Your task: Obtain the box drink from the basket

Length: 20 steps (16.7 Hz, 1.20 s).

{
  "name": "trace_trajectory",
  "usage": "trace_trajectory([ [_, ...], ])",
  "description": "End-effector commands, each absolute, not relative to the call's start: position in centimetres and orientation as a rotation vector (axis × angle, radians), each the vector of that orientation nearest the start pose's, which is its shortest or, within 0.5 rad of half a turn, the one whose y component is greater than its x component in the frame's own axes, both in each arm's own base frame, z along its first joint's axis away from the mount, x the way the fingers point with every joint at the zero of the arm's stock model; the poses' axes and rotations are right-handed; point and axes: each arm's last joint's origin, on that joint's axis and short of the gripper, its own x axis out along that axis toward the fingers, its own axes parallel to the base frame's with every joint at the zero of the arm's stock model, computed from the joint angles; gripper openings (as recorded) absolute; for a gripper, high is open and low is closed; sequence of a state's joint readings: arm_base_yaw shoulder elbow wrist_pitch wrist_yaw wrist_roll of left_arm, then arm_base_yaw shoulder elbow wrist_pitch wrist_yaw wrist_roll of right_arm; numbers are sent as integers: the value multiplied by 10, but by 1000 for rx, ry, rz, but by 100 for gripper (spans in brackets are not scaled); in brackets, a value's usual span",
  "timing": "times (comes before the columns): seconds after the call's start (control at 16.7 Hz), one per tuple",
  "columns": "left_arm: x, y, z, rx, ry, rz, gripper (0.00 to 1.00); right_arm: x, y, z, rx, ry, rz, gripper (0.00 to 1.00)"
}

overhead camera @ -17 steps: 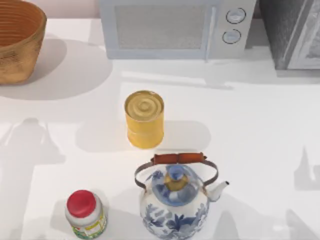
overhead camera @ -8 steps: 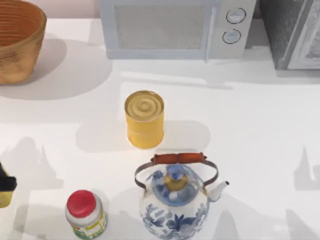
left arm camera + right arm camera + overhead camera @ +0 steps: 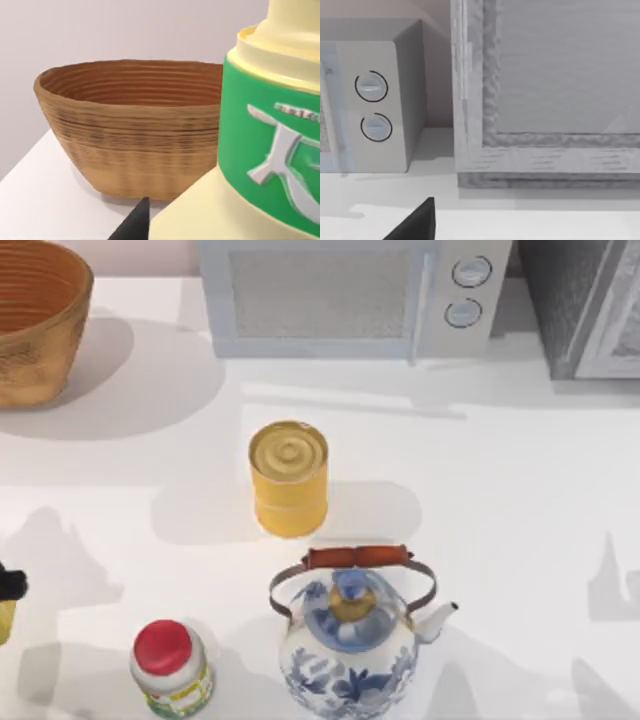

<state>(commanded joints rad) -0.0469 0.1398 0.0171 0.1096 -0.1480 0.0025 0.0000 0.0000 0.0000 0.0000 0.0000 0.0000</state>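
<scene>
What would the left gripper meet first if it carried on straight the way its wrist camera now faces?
Probably the basket: it stands directly ahead of the left gripper, which holds a yellow, green-labelled drink container. The table between looks bare, though depth is uncertain.

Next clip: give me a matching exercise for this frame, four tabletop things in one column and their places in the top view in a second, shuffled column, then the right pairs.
Things:
1. basket
2. yellow can
3. blue-and-white teapot
4. red-capped jar

Places:
A. bottom edge, left of the teapot
B. far left corner
C. middle of the table, in front of the microwave
D. bottom centre, just in front of the can

Pairs: 1-B, 2-C, 3-D, 4-A
</scene>
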Motion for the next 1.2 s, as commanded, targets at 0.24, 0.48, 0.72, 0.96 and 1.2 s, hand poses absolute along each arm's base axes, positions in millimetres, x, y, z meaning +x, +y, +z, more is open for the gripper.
trace_trajectory([
  [0.24, 125, -5, 177, 3, -7, 252, 0, 106, -1, 160, 0, 0, 0, 100],
  [0.48, 138, -11, 185, 5, -11, 403, 0, 106, -1, 160, 0, 0, 0, 100],
  [0.72, 149, -17, 186, 6, -5, 514, 0, 106, -1, 160, 0, 0, 0, 100],
  [0.96, 153, -20, 187, 2, -7, 557, 0, 106, -1, 160, 0, 0, 0, 100],
  [1.2, 152, -19, 185, 6, -2, 560, 0, 106, -1, 160, 0, 0, 0, 100],
])
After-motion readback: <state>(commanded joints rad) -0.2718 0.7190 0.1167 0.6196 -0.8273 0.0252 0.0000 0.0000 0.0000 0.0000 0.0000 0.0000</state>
